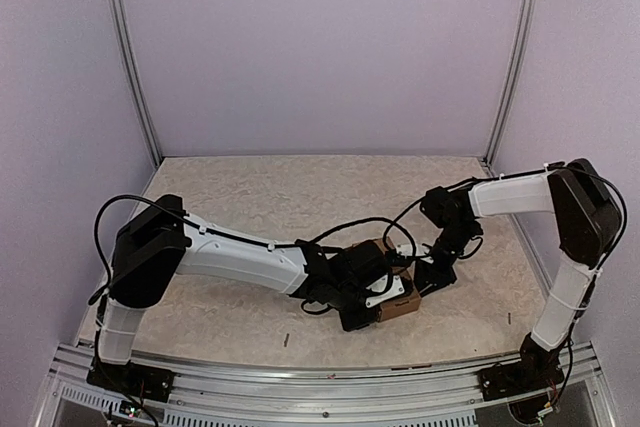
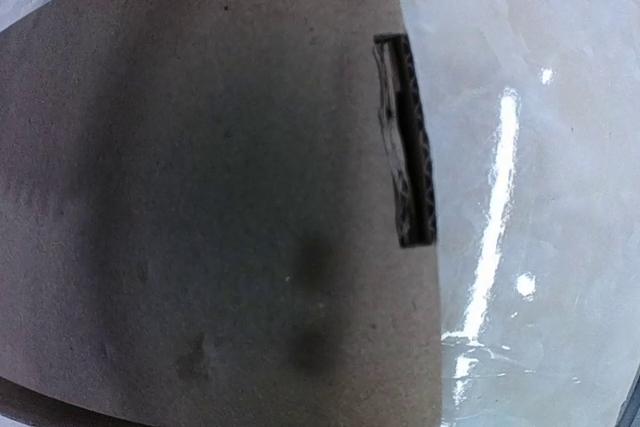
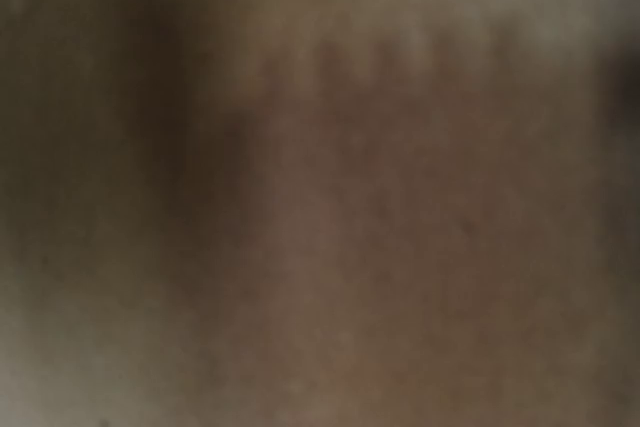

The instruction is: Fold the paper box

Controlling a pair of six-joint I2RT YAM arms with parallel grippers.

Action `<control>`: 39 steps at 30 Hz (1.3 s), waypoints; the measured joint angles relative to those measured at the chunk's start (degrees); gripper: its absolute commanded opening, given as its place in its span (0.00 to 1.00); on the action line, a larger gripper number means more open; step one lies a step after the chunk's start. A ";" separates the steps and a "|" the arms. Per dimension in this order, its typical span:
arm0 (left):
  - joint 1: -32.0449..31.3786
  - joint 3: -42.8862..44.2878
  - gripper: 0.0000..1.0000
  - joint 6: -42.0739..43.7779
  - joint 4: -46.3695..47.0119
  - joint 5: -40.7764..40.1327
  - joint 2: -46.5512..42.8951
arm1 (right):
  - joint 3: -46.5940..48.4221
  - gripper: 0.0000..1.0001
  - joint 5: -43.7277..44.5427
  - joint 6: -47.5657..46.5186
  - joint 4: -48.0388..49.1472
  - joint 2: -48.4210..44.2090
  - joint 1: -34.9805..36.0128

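The paper box (image 1: 403,305) is a small brown cardboard shape on the table, near its front middle. Both arms meet over it. My left gripper (image 1: 378,293) comes in from the left and lies on top of the box, covering most of it. My right gripper (image 1: 428,275) presses in at the box's right end. In the left wrist view, brown cardboard (image 2: 220,197) with a narrow cut slot (image 2: 405,142) fills most of the picture and hides the fingers. In the right wrist view there is only blurred brown cardboard (image 3: 380,227) right up against the lens. Neither pair of jaws shows.
The beige mottled table (image 1: 250,197) is enclosed by pale walls with metal posts (image 1: 135,67) at the back corners. A metal rail (image 1: 320,372) runs along the near edge. Two small dark bits (image 1: 285,340) (image 1: 508,318) lie on the table. Black cables loop over the left arm.
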 measured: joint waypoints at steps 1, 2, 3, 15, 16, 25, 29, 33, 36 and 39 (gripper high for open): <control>0.11 0.24 0.12 0.52 -0.33 0.24 0.11 | -0.04 0.19 0.15 0.31 0.00 0.00 0.02; 0.31 0.44 0.12 0.76 -0.59 0.50 0.15 | -0.11 0.19 0.11 0.68 0.04 0.00 0.02; 0.42 0.81 0.12 0.94 -1.14 0.74 0.28 | -0.11 0.19 0.00 1.27 0.09 0.00 0.04; 0.31 15.08 0.11 2.47 -18.43 -3.06 6.47 | 0.74 0.21 -0.26 7.23 -1.92 0.92 1.60; 0.26 15.32 0.12 2.40 -18.78 -3.65 6.58 | 0.74 0.21 -0.20 7.50 -1.99 0.92 1.60; -0.70 1.05 0.24 0.02 -5.88 -9.09 -0.72 | 2.89 0.33 -6.62 5.75 -5.64 1.36 -1.44; -0.11 -6.82 0.26 -1.81 -1.99 -9.31 -8.02 | 7.15 0.38 -8.50 3.72 -7.26 1.31 -4.35; 2.32 -12.41 0.25 -2.23 0.02 -6.62 -15.06 | 9.01 0.39 -7.82 2.05 -8.57 2.03 -7.15; 4.81 -15.04 0.18 -1.97 1.36 -4.66 -16.15 | 10.12 0.38 -6.43 1.75 -8.79 4.44 -8.63; 8.04 -18.05 0.14 -0.96 2.10 -1.86 -16.06 | 12.39 0.36 -4.24 1.84 -8.39 7.63 -9.64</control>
